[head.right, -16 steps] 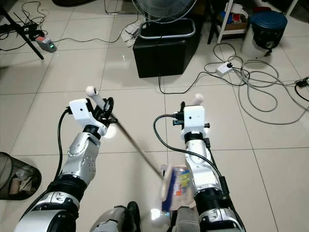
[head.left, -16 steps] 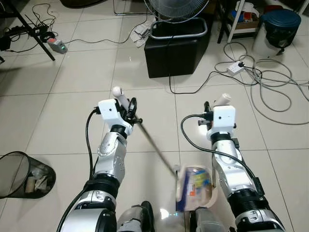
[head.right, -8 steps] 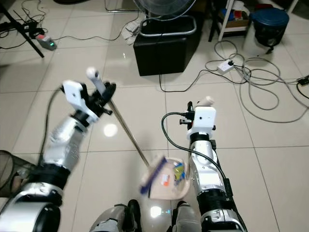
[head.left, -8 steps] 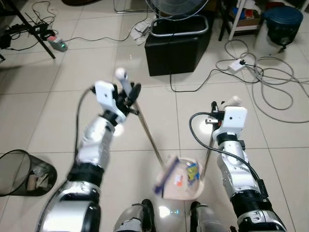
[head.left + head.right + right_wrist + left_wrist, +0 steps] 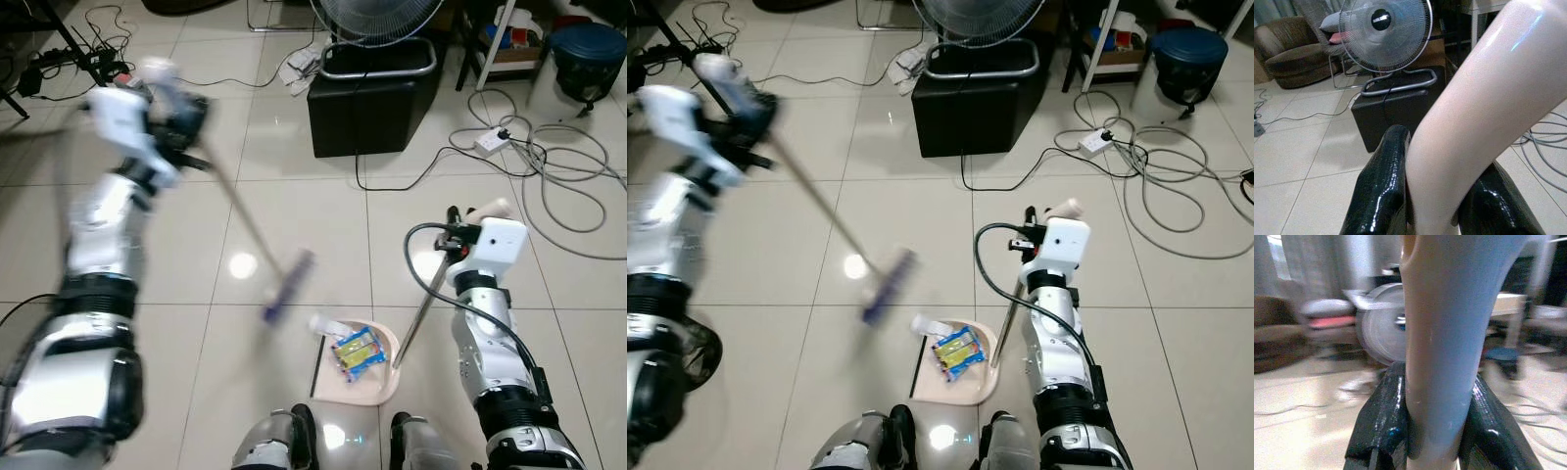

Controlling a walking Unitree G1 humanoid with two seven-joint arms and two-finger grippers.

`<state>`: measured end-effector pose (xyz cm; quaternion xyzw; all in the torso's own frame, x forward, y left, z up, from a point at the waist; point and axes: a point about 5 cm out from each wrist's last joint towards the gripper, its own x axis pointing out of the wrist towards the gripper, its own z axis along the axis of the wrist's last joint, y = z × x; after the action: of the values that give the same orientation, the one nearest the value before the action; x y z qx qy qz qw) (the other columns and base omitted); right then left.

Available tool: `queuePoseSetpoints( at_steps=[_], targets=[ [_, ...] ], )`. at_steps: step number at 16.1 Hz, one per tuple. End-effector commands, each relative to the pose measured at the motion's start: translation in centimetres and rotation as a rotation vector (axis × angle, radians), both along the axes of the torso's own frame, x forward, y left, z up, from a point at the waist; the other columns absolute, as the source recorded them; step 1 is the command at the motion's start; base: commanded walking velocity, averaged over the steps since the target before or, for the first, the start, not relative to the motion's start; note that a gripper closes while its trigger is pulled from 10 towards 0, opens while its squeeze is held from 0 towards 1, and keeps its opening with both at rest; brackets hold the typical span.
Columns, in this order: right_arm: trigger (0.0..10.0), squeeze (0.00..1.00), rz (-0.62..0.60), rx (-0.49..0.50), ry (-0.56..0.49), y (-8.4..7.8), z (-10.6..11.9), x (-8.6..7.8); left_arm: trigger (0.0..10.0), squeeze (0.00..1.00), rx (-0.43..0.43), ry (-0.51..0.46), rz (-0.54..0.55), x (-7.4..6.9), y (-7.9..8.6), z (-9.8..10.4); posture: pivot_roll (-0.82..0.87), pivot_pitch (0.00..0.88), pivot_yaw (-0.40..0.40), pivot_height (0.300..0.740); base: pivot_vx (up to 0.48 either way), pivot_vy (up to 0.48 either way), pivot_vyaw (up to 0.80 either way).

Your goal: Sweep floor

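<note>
Note that the broom (image 5: 245,217) has swung up and out to your left since half a second ago: its head (image 5: 286,286) was at the mouth of the dustpan (image 5: 357,354) and now hangs over bare tile, well apart from it. The left end effector (image 5: 1436,421) is clamped on the broom's pale handle, raised high. The right end effector (image 5: 1442,196) is clamped on the dustpan's handle, with the pan flat on the floor between your feet, holding a coloured wrapper (image 5: 357,347) and a white scrap (image 5: 328,325) at its rim.

Judge the wrapper collected; sweeping the white scrap fully in, then emptying into the wire bin (image 5: 700,352) at your left, remain.

Limits: the left arm and broom are motion-blurred, the bin is cut off by that arm, and any fine dust on the floor cannot be made out.
</note>
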<state>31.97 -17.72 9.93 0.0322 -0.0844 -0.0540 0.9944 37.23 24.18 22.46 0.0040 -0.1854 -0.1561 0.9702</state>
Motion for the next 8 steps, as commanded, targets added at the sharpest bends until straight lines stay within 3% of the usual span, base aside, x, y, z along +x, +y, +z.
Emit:
queuePoseSetpoints(
  at_steps=[1,4,5,7,8],
  targets=[
    [10.0,0.0,0.007,0.017,-0.035,-0.1,0.5,0.0,10.0,0.0,0.021,-0.016,0.087,-0.2,1.4,0.4,0.01,0.117,0.132,0.74,0.0,0.0,0.0],
    [10.0,0.0,0.028,0.031,-0.082,-0.3,1.7,-0.2,10.0,0.0,0.07,0.041,0.202,-0.7,2.5,-1.5,0.01,0.11,0.128,0.74,0.0,0.0,0.0],
    [10.0,0.0,0.043,0.054,-0.123,-0.4,2.8,-0.5,10.0,0.0,0.097,0.085,0.282,-1.2,3.0,-3.2,0.01,0.106,0.125,0.74,0.0,0.0,0.0],
    [10.0,0.0,0.053,0.071,-0.146,-0.4,3.5,-0.6,10.0,0.0,0.119,0.104,0.32,-1.5,3.2,-4.1,0.01,0.103,0.122,0.74,0.0,0.0,0.0],
    [10.0,0.0,0.057,0.084,-0.166,-0.5,4.8,-0.7,10.0,0.0,0.111,0.135,0.353,-2.2,3.3,-5.6,0.0,0.099,0.12,0.74,0.0,0.0,0.0]
  ],
)
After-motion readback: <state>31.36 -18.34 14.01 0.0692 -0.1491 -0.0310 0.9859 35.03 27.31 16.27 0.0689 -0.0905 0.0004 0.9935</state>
